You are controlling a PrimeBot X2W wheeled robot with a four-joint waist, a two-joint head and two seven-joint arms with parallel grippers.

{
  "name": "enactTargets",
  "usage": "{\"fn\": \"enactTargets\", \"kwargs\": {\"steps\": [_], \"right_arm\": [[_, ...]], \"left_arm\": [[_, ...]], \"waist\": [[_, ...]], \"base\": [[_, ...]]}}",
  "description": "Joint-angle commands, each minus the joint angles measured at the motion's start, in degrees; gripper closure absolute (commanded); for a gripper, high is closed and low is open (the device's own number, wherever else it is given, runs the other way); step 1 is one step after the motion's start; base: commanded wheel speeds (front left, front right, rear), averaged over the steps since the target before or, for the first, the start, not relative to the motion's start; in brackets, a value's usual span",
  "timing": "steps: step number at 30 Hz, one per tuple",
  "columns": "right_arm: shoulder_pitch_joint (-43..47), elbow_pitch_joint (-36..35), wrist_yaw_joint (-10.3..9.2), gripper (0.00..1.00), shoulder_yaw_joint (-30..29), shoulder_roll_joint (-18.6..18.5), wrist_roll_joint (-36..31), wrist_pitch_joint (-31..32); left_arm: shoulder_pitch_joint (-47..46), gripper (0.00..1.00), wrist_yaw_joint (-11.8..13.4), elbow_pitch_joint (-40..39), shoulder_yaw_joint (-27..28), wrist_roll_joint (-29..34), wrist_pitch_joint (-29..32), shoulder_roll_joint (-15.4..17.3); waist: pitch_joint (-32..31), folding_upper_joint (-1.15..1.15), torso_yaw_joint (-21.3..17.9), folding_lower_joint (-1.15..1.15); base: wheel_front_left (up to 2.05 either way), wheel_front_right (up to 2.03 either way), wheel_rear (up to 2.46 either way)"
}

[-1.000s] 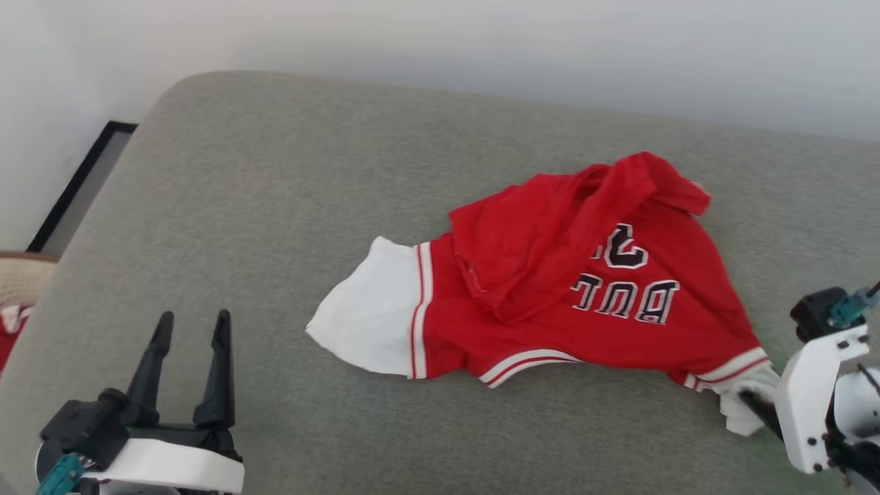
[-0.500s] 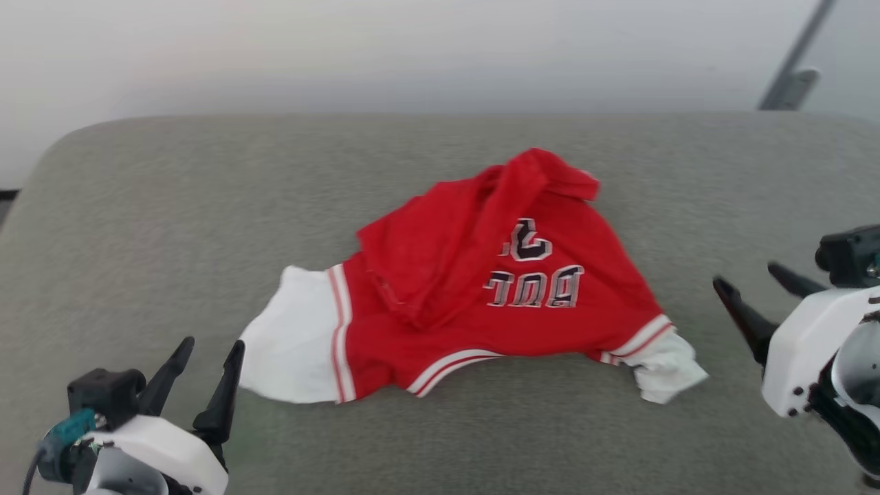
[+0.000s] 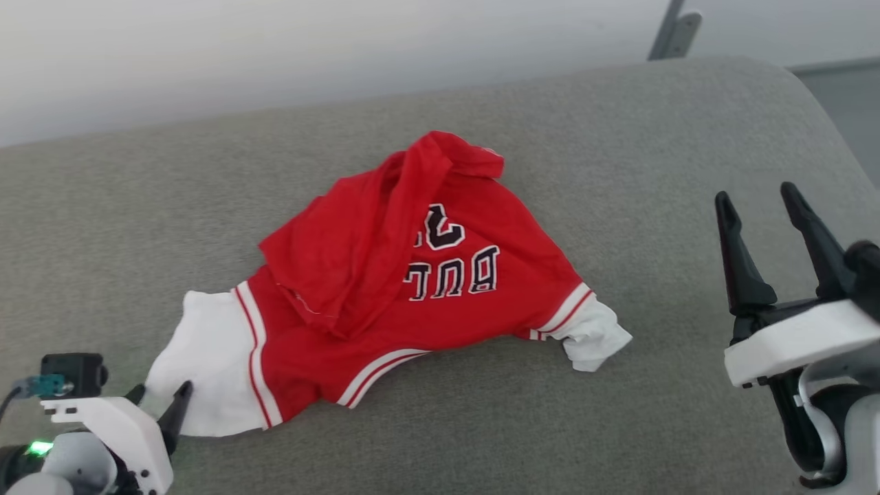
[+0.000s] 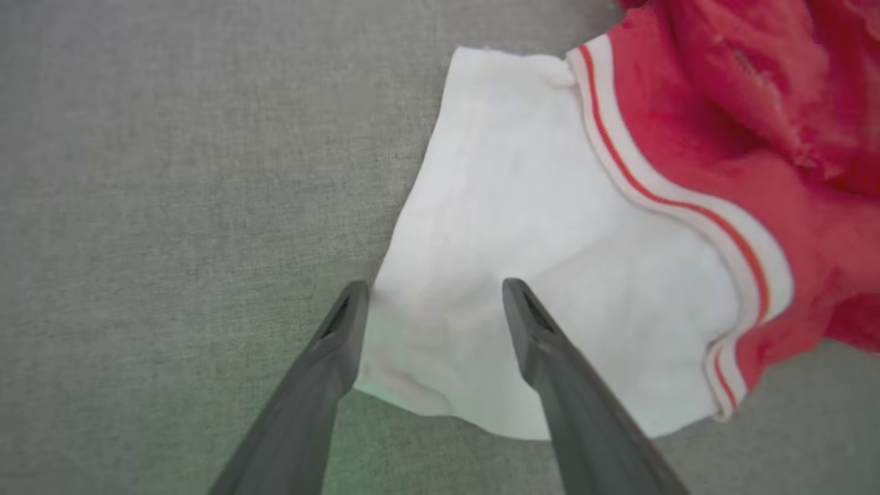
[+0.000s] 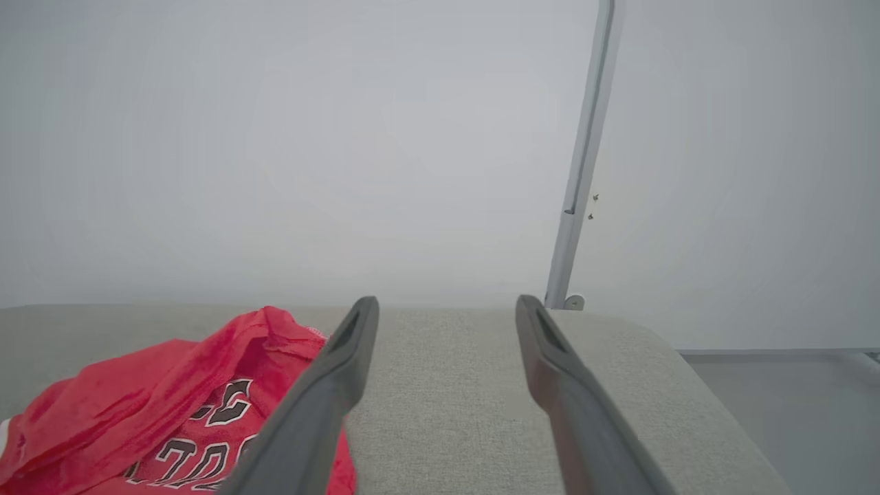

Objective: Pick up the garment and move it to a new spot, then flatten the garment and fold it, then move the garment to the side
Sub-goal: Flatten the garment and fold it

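Note:
The garment (image 3: 440, 309), a red jersey shirt with white sleeves and upside-down black lettering, lies crumpled on the grey cushion (image 3: 619, 158); its lower part is folded over itself. My left gripper (image 3: 159, 393) is open at the garment's near-left white sleeve (image 4: 550, 206). In the left wrist view my left gripper (image 4: 433, 289) has one finger over the sleeve and the other at the sleeve's outer edge. My right gripper (image 3: 755, 194) stands open and empty, well to the right of the other sleeve (image 3: 591, 337). The right wrist view shows the right gripper (image 5: 447, 302) above the cushion, with the garment (image 5: 172, 392) to its left.
The cushion's rounded right corner (image 3: 818, 117) drops to a grey floor (image 3: 856, 96). A pale wall runs behind, with a slim metal post (image 3: 674, 31) at the back right. Bare cushion surrounds the garment.
The head camera has swung right. My right gripper has risen away from the right sleeve and pulled back, fingers up. My left gripper has come up to the left sleeve.

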Motion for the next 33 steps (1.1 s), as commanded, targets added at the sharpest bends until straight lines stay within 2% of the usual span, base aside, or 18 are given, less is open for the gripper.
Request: {"fn": "enactTargets", "kwargs": {"steps": [1,5,6,10,11,12,15,19,27,33], "right_arm": [[0.34,0.04,-0.02,0.0,-0.41,0.89,-0.63,-2.21],[1.09,0.69,-0.02,0.0,-2.34,2.72,-2.12,-8.56],[1.09,0.69,-0.02,0.0,-2.34,2.72,-2.12,-8.56],[1.12,1.61,-0.02,0.0,-3.83,3.83,-2.42,-13.41],[1.24,2.18,-0.02,0.0,-4.25,3.91,-2.38,-14.01],[1.24,2.6,-0.02,0.0,-4.37,3.97,-2.51,-14.57],[1.08,4.08,-0.02,0.0,-4.36,4.17,-1.76,-14.92],[0.98,5.25,-0.02,0.0,-3.82,4.18,-1.02,-14.73],[0.5,6.15,-0.03,0.0,-4.78,4.16,-0.33,-13.38],[0.29,6.58,-0.03,0.0,-5.11,4.12,0.33,-12.57]], "left_arm": [[-1.37,0.0,0.49,0.83,0.39,-1.8,1.72,-0.1],[-1.8,0.0,1.95,4.61,-0.41,-3.73,10.01,0.01],[-1.8,0.0,1.95,4.61,-0.41,-3.73,10.01,0.01],[-2.65,0.0,4.11,7.18,-1.23,-5.38,17.68,-0.11],[-2.95,0.04,4.36,7.61,-1.39,-5.95,19.56,-0.33],[-3.2,1.0,3.8,7.53,-2.32,-5.82,21.08,-0.2],[-4.58,1.0,3.59,6.38,-2.8,-6.01,22.63,0.13],[-6.19,1.0,3.9,4.4,-1.29,-5.46,21.74,2.94],[-3.97,1.0,7.94,1.22,2.55,-3.7,20.81,9.56],[-0.8,1.0,10.39,1.62,3.25,-3.31,22.06,11.57]], "waist": [[1.21,0.0,-1.34,0.0],[2.26,0.0,-2.37,0.0],[2.26,0.0,-2.37,0.0],[3.22,0.0,-2.7,0.0],[3.41,0.0,-2.68,0.0],[3.57,0.0,-2.63,0.0],[4.04,0.0,-2.16,0.0],[4.35,0.0,-1.22,0.0],[4.76,0.0,0.34,0.0],[5.18,0.0,1.0,0.0]], "base": [[0.0,0.0,0.0],[0.0,0.0,0.0],[0.0,0.0,0.0],[0.0,0.0,0.0],[0.0,0.0,0.0],[0.0,0.0,0.0],[0.0,0.0,0.0],[0.0,0.0,0.0],[0.0,0.0,0.0],[0.0,0.0,0.0]]}}
